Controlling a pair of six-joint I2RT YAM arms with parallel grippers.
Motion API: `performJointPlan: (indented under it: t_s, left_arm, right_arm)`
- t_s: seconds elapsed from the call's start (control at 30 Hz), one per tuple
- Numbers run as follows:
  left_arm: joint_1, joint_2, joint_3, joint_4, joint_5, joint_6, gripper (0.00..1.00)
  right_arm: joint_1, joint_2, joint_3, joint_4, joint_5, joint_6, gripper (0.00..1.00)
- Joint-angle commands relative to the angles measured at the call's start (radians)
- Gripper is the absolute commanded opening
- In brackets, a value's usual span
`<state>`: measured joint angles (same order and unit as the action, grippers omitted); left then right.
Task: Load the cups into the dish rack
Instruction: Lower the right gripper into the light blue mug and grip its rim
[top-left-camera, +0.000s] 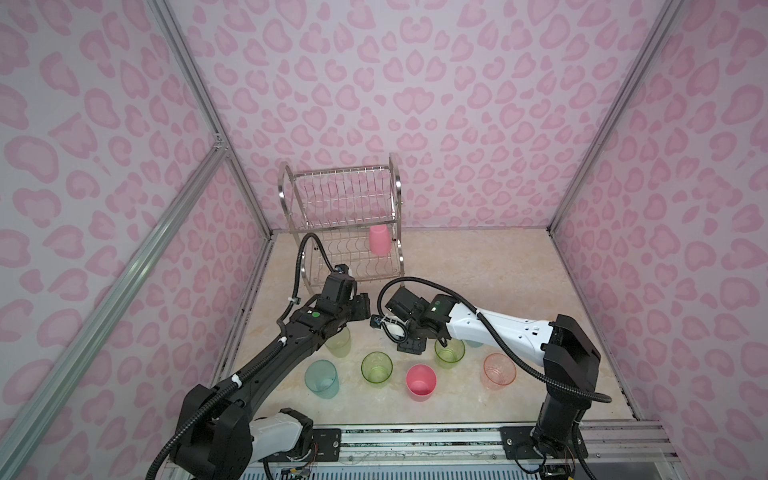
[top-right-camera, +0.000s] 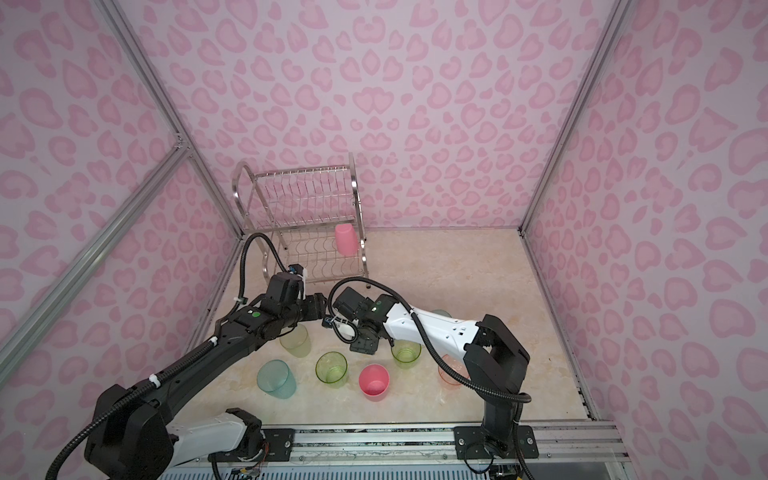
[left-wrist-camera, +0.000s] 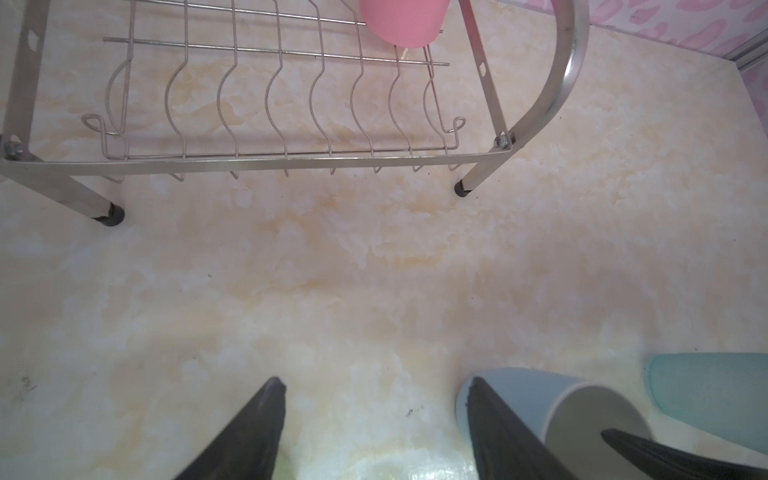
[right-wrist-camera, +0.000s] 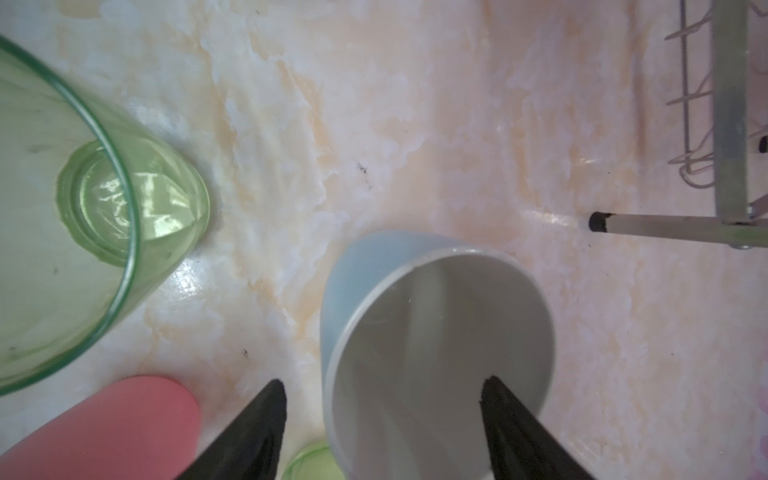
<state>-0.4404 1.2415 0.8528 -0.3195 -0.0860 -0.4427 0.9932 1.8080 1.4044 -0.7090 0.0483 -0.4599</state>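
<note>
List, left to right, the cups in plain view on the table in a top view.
teal cup → green cup → pink cup → second green cup → peach cup

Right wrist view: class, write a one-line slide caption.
Open right gripper straddles the rim of the light-blue mug, with a green cup and the dish rack nearby.

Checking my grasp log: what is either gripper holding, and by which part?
Nothing. Left gripper is empty; right gripper straddles the blue mug's rim, one jaw inside, not yet closed on it.
</note>
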Motion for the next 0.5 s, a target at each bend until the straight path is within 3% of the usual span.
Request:
performJointPlan:
  t_s: [0.0,0.47]
  left_arm:
    - [0.000,0.007,0.014,0.004,0.012,0.008,0.71]
    - [0.003,0.003,-0.021,0.023,0.011,0.001,0.71]
  right_arm:
    - [0.006,0.018,0.015,-0.023,-0.020,-0.012,0.72]
    - [0.015,0.060,0.054,-0.030,-0.034,-0.013,0.53]
